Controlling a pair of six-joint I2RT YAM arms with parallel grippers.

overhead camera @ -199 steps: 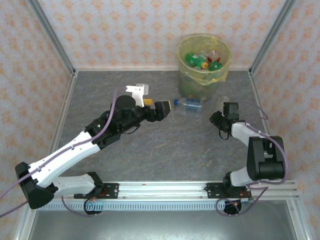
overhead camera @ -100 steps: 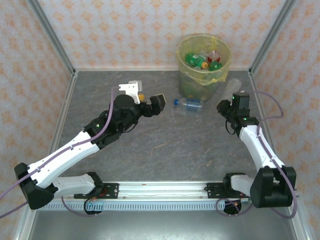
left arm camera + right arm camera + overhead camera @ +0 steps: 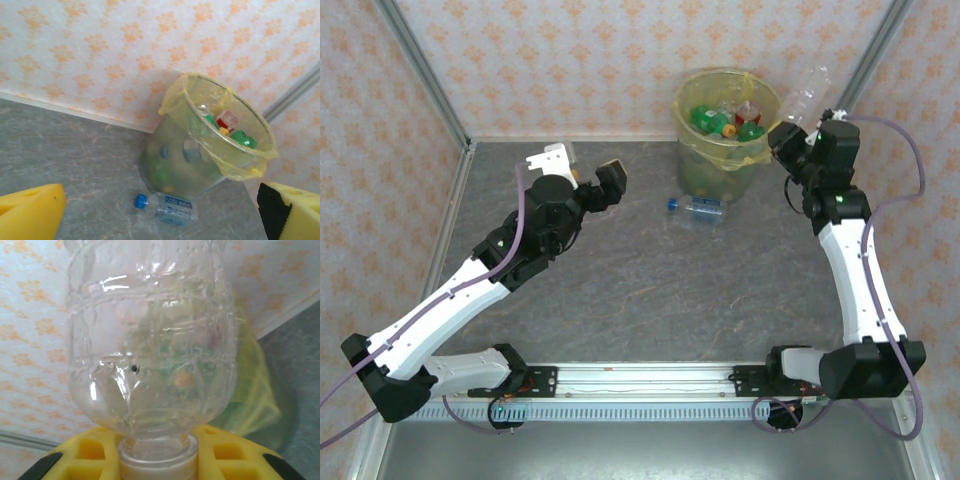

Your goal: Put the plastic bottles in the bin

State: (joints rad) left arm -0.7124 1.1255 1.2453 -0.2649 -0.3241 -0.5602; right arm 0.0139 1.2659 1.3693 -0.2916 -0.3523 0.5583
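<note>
Currently the right claw [image 3: 788, 133] is clamping a clear bottle [image 3: 807, 92] by its neck, with the bottle's body sticking out beyond the fingers. The bin [image 3: 695, 170] is sitting just left of this claw, holding other bottles [image 3: 720, 120]. The left claw [image 3: 610, 182] is gaping wide and holding nothing. Ahead of it, a blue-capped bottle [image 3: 698, 207] is lying on the table [image 3: 620, 290], touching the foot of the bin.

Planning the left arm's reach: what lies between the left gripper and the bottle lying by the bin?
Nothing; the top view shows bare grey table between the left gripper and the lying bottle.
</note>
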